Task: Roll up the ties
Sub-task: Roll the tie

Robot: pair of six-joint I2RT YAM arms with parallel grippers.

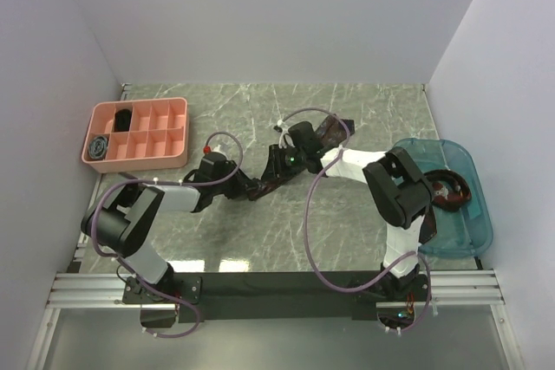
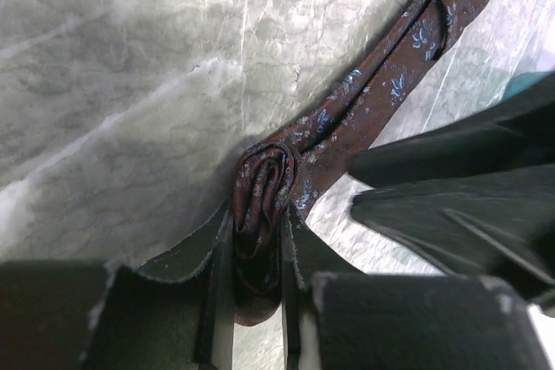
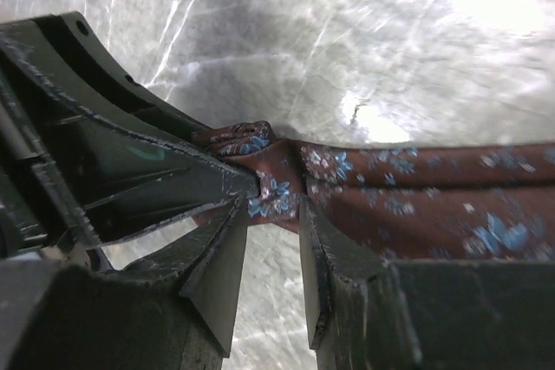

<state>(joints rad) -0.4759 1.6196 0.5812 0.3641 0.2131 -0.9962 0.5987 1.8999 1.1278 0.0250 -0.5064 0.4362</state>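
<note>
Left wrist view shows the left pincer (image 2: pixel 258 224) closed on the coil (image 2: pixel 264 181), the small rolled start of the tie (image 2: pixel 381 93). The coil sits between the two fingers, which press it from both sides. I judge that this grip is there so that the turns do not spring open. From the coil the unrolled strip runs flat over the surface (image 1: pixel 364 101), up and to the right of the coil in the top view, with its wide end farthest from the coil.

The right pincer (image 3: pixel 274 207) is just beside the coil, on the strip side. Its jaws stand partly apart, both on the same side of the strip. Whether they touch the cloth or only stand beside it, I cannot tell. Probably it is placed there to guide the strip while the coil is turned.

Well to the left of the coil is the pink box (image 1: pixel 139 165), where two dark rolls (image 1: pixel 100 146) sit in compartments. Well to the right of the coil is the teal tray (image 1: pixel 473 214), with more ties (image 1: pixel 447 192) in it. The rolling of this tie seems only at its beginning, since most of its length is not yet wound.
</note>
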